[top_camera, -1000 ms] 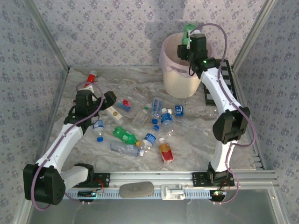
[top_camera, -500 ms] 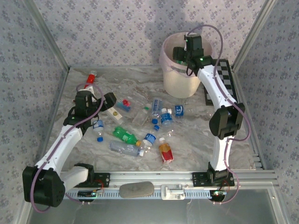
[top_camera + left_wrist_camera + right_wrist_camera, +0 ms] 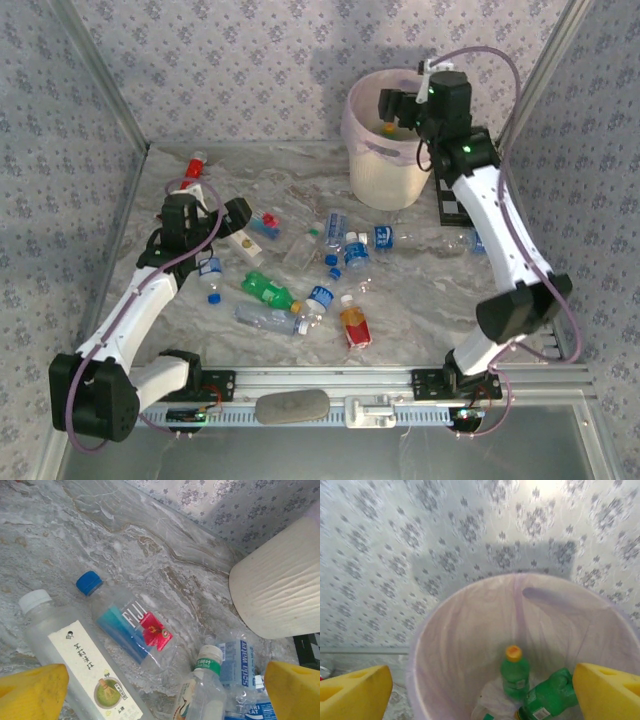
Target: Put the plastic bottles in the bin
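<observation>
From above, the right tool (image 3: 402,104) hung over the bin (image 3: 385,185), with plastic bottles (image 3: 265,288) scattered on the bench (image 3: 420,290) near the left tool (image 3: 222,212). Left wrist: that tool stood spread and empty, facing a Fiji bottle (image 3: 132,630). Right wrist: the right tool gaped empty; two green bottles (image 3: 515,674) lay inside the bin.

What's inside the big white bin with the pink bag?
In the bin I see a green bottle with an orange cap and a second green bottle tilted beside it. The bin's floor is cut off at the picture's edge, so anything lower is hidden.
</observation>
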